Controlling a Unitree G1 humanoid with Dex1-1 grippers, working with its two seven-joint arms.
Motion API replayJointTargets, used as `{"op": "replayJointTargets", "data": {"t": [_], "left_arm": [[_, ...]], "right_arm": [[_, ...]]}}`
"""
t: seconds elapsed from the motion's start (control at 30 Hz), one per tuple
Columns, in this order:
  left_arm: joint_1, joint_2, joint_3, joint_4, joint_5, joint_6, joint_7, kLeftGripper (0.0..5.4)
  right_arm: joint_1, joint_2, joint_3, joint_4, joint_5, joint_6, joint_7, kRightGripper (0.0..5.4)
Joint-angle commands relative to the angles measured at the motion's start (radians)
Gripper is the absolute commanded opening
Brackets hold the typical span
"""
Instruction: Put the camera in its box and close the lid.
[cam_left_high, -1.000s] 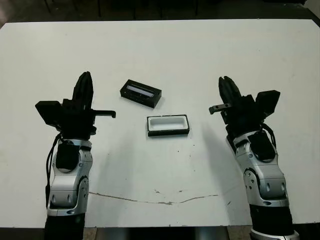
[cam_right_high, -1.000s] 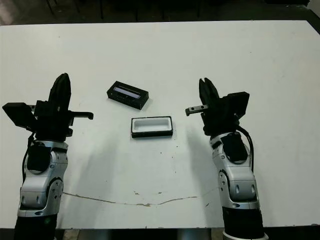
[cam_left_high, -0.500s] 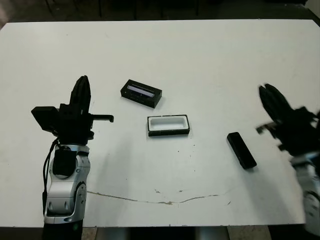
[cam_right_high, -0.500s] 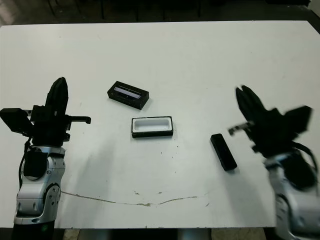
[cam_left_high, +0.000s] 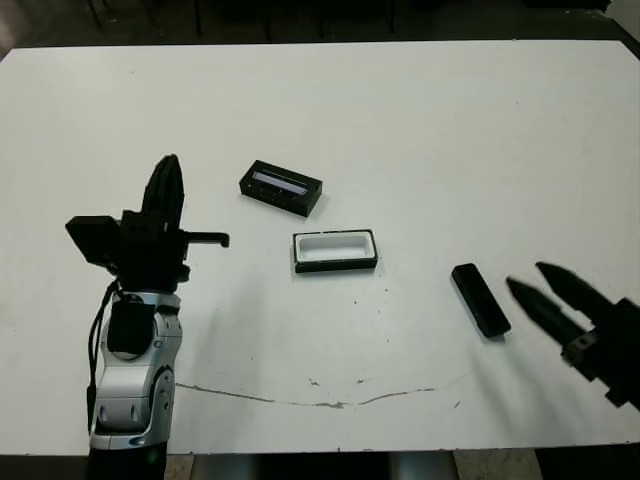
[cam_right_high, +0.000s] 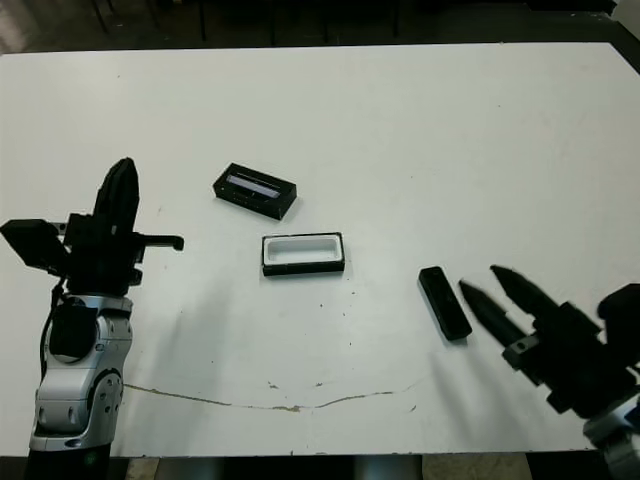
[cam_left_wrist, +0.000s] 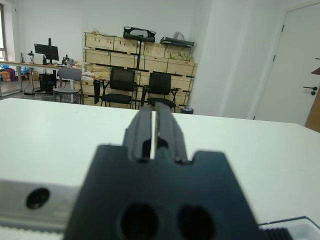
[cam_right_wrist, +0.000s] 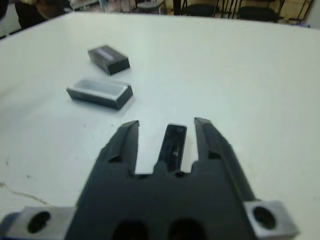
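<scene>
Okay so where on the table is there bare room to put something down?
The whole far half of the table beyond the lid is bare, as is the near middle between the box and the front edge. It is crowded at the right, where the right gripper opens beside the camera.

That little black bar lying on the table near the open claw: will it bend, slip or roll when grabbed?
The camera looks like a stiff flat bar, so it probably won't bend or roll. Its smooth dark face may be slippery between the right gripper's fingers. Lying flat on the table, it offers little height to grip.
</scene>
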Motion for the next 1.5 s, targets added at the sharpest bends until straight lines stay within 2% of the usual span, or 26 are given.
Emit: {"op": "replayJointTargets", "data": {"t": [0.03,0.2,0.33,0.53,0.83,1.0,1.13,1.27,1.37,1.5], "left_arm": [[0.021,0.013,0.009,0.025,-0.008,0.006,-0.011,0.00],[0.027,0.016,0.014,0.023,0.002,0.003,-0.008,0.00],[0.031,0.018,0.020,0.021,0.007,0.004,-0.002,0.00],[0.034,0.024,0.018,0.022,0.023,-0.006,-0.008,0.00],[0.040,0.018,0.011,0.025,0.028,-0.011,-0.010,0.00],[0.051,0.021,0.013,0.022,0.024,-0.012,-0.012,0.00],[0.055,0.020,0.013,0.019,0.022,-0.011,-0.011,0.00],[0.058,0.018,0.014,0.021,0.021,-0.013,-0.010,0.00],[0.062,0.016,0.013,0.018,0.018,-0.009,-0.010,0.00],[0.064,0.018,0.011,0.020,0.027,-0.015,-0.008,0.00]], "right_arm": [[0.014,0.003,0.028,0.038,-0.023,0.018,-0.011,2.83],[-0.002,0.021,0.061,0.098,-0.054,-0.011,-0.011,3.73],[-0.005,0.058,0.097,0.181,-0.125,-0.113,0.002,4.43],[0.002,0.111,0.121,0.259,-0.163,-0.200,0.001,5.38],[0.037,0.141,0.157,0.292,-0.161,-0.246,0.030,5.38],[0.067,0.142,0.171,0.258,-0.163,-0.244,0.023,5.38],[0.101,0.154,0.178,0.207,-0.146,-0.200,-0.025,5.38],[0.124,0.169,0.189,0.193,-0.138,-0.201,-0.058,5.38],[0.151,0.188,0.193,0.115,-0.120,-0.134,-0.157,5.38],[0.171,0.202,0.196,0.026,-0.103,-0.057,-0.283,4.92]]}}
